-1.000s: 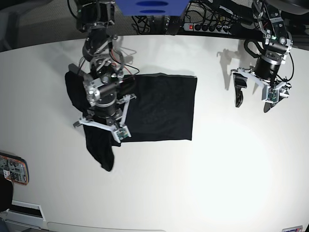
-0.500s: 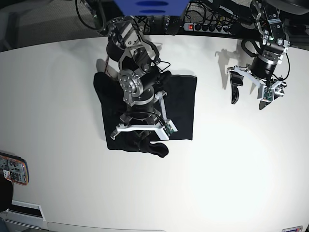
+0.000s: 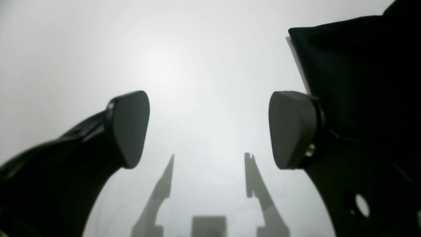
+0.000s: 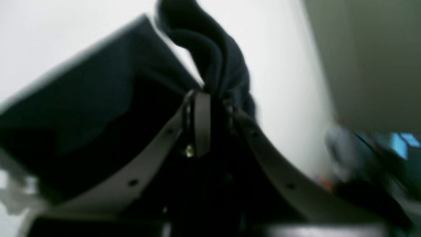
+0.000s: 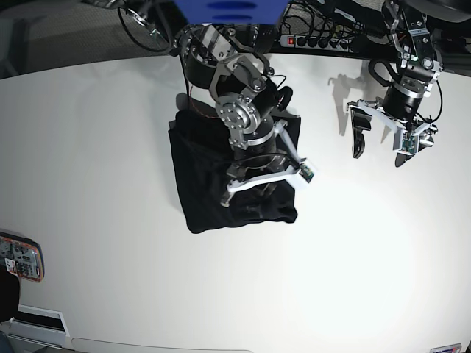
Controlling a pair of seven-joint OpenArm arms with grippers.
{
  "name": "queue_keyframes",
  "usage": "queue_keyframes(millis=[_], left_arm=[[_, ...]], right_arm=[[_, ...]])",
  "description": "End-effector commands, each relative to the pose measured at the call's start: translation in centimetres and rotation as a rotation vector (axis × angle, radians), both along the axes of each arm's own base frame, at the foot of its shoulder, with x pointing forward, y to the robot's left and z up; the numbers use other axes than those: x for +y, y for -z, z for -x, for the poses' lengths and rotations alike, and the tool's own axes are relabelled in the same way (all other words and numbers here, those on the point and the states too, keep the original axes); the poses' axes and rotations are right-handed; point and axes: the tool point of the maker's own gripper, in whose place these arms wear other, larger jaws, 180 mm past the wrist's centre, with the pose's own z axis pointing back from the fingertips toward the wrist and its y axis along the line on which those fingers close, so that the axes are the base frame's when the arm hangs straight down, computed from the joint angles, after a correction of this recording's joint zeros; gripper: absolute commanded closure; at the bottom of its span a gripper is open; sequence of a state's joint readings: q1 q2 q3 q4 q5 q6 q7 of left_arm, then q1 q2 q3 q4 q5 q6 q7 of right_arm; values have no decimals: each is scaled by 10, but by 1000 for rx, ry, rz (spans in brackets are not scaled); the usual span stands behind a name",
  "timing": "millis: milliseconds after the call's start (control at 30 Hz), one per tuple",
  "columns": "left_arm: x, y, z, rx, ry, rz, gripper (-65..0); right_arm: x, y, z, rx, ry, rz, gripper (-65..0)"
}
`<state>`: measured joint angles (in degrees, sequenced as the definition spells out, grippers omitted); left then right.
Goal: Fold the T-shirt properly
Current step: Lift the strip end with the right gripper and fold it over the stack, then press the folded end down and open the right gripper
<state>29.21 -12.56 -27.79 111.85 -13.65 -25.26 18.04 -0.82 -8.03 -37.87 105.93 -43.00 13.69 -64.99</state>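
The black T-shirt (image 5: 199, 176) lies in the middle of the white table (image 5: 88, 147), doubled over into a rough rectangle. My right gripper (image 5: 259, 193) hangs over the shirt's right half. In the right wrist view this gripper (image 4: 210, 98) is shut on a bunched fold of the T-shirt (image 4: 98, 98), which rises between the fingers. My left gripper (image 5: 380, 149) is open and empty over bare table to the right of the shirt. In the left wrist view it (image 3: 210, 128) shows only table between its pads, with a blurred black shape (image 3: 355, 72) at upper right.
A power strip (image 5: 316, 40) and cables lie at the table's back edge. A blue object (image 5: 228, 11) hangs at the top centre. An orange-edged device (image 5: 18, 257) sits at the left edge. The right arm's links (image 5: 221, 66) lean over the shirt's back edge.
My right gripper has swept from the shirt's left side across to its right, dragging the held cloth over the flat part. The left gripper has shifted only slightly.
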Motion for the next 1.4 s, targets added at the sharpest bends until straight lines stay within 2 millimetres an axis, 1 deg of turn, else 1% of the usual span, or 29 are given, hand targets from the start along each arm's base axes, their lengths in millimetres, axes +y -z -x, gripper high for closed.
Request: queue_keyframes(millis=[0,67,133,233,300,400,467,533,633,700,767,900,1000,1067,1200,1267,1367], left_arm=[[5,-15,-4,-53,-3,-8,-544],[11,-17,-4,-58,-18,-17,-544],[16,-19,-3,-60,-30,-25,-544],[24,-21,-1,-63,-51,-37,-544],[29,-22,-1,-65,-62,-43,-544],[29,-21,1,-60,-61,-44,-544],[28,-17,5,-45,-60,-43,-544],[28,-17,6,-43,-59,-42,-544],[27,-17,6,-43,-57,-42,-544],[27,-16,6,-41,-57,-42,-544],[27,-16,6,-41,-57,-42,-544],[28,-16,6,-41,-58,-43,-544],[27,-16,6,-41,-56,-41,-544],[27,-16,6,-41,-56,-41,-544],[27,-16,6,-41,-56,-41,-544],[26,-16,6,-41,-57,-40,-544],[26,-16,6,-41,-57,-40,-544]], right_arm=[[12,-8,-5,-25,-26,-55,0],[27,5,-3,5,-41,-130,0],[33,19,-4,27,-5,-205,0],[35,37,-6,47,49,-253,0],[36,49,-4,66,49,-247,0],[35,69,0,100,47,-215,0],[35,68,-11,82,41,-204,0],[35,67,-18,83,40,-204,0],[37,56,-27,59,40,-223,0],[34,46,-36,36,52,-240,0],[30,40,-44,20,62,-245,0],[30,42,-45,23,64,-240,0],[31,38,-45,14,60,-248,0],[32,32,-50,-1,58,-250,-34],[32,40,-49,14,55,-233,-84],[34,50,-43,34,43,-214,-102],[42,66,-33,65,5,-172,-151]])
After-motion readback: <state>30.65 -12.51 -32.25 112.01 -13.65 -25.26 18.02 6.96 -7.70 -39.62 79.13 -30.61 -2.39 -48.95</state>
